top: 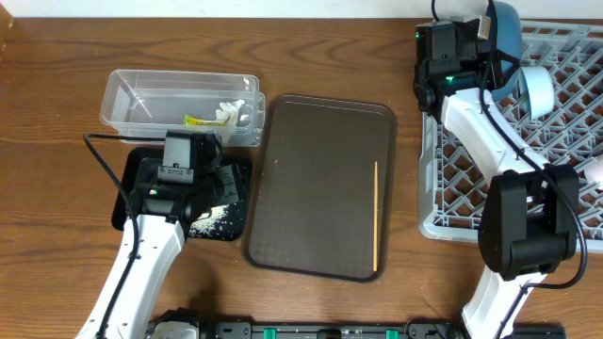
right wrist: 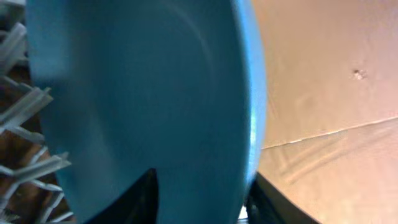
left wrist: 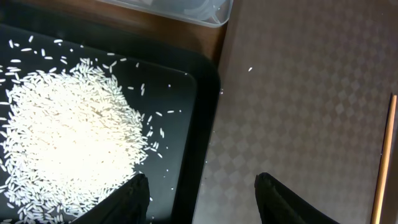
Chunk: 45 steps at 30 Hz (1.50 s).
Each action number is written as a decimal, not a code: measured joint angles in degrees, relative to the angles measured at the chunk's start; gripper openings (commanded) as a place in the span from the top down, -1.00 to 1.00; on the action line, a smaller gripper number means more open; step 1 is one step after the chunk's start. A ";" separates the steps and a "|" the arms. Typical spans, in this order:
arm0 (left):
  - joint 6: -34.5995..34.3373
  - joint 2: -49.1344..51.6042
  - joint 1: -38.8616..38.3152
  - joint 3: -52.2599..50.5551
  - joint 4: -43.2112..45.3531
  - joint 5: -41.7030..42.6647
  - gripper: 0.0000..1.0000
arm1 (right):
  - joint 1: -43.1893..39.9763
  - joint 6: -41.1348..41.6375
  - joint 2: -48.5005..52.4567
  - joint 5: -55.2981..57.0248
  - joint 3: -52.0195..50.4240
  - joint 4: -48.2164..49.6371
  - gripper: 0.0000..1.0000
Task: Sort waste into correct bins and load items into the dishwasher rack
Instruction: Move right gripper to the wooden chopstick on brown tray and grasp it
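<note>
The dark blue dish (right wrist: 143, 93) is clamped upright in the right gripper (right wrist: 202, 194) at the rack (right wrist: 31, 104); seating between pegs, then release, is judged next; the left gripper (left wrist: 202, 202) is partly open over the black tray (left wrist: 180, 106).

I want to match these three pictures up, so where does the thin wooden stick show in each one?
Overhead: the wooden stick lies lengthwise near the right edge of the brown tray.
Left wrist: the wooden stick runs down the far right edge of the picture, on that tray.
Right wrist: not in it; the dark blue dish fills the view.
Shared landmark: the brown tray, seen from overhead and the left wrist.
</note>
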 measured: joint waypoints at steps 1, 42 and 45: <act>0.00 0.00 0.00 0.00 -0.02 0.00 -0.15 | 0.00 0.31 0.00 -0.44 0.00 0.00 -0.04; 0.00 0.00 0.00 0.00 0.35 -0.02 -0.16 | 14.69 33.38 -15.10 -69.79 -19.19 -31.85 -0.16; 0.00 0.00 0.00 0.00 0.35 0.00 -0.16 | 16.13 34.51 -15.02 -69.77 -22.62 -28.72 -0.08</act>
